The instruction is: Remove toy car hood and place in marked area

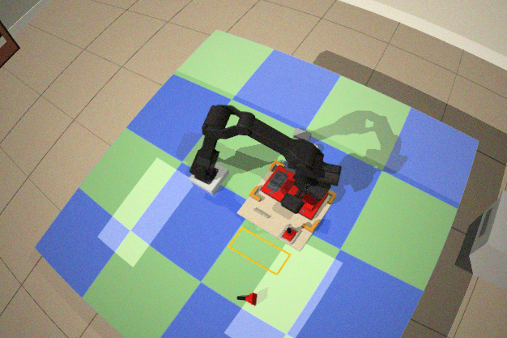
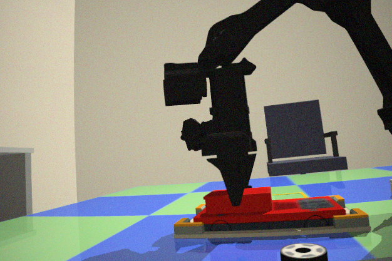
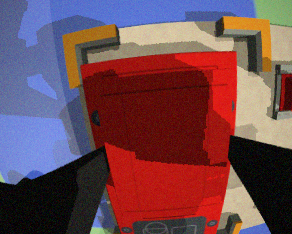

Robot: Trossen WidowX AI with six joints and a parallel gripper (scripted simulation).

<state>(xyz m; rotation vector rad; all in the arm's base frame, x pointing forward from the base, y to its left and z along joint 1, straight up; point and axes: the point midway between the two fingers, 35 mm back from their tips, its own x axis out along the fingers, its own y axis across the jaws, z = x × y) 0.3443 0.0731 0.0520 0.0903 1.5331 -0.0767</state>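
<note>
Wrist view shows the gripper (image 3: 166, 171) straddling the toy car (image 3: 160, 148), one dark finger (image 3: 84, 191) on each flank of the red body, flush against it and seemingly closed on it. From the exterior view the fingertips reach down past the roofline, beside the raised red block that I take to be the hood (image 2: 237, 199), though I cannot tell exactly which panel lifts off. The car sits in its orange-cornered fixture (image 1: 282, 207) on the table (image 1: 389, 223). Just beyond the fixture, on the side toward the bottom of the top view, lies the yellow-outlined marked area (image 1: 258, 250), with nothing in it. So only the approach and the grasp look done; lifting, carrying and releasing all remain. Above the car, the arm (image 2: 268, 10) arches over and the wrist points almost straight down.
</note>
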